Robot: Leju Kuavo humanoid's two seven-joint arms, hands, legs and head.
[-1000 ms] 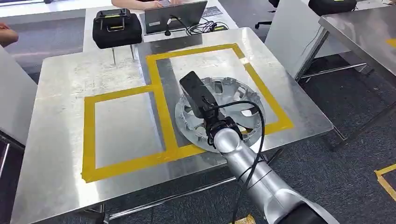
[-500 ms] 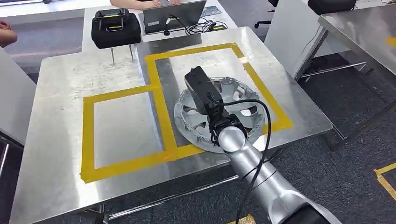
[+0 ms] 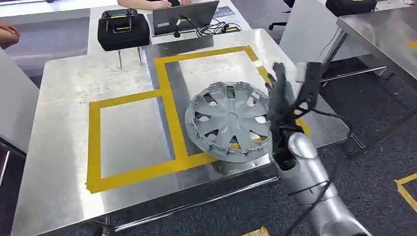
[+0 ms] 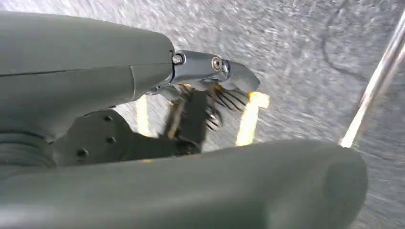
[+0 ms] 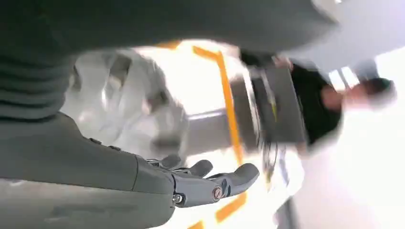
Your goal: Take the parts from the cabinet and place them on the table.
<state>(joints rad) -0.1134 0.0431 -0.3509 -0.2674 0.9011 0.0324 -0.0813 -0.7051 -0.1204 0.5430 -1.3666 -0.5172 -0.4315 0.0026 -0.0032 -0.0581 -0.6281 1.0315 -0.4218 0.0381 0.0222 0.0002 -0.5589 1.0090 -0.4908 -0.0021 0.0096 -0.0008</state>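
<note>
Steel table (image 3: 74,78), taped in yellow (image 3: 93,142), carries the silver hubcap (image 3: 228,120) flat in its right-hand square; beside it my right hand (image 3: 287,93) hangs released, fingers spread. Light, stiff plastic, I judge: best gripped at the rim.

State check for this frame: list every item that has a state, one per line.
hubcap: lying flat on the table, overlapping the yellow tape, not held
right hand: raised beside the hubcap, fingers spread, holding nothing
left hand: over the floor; blurred, grip unclear
laptop: lid open
black case: closed
</note>
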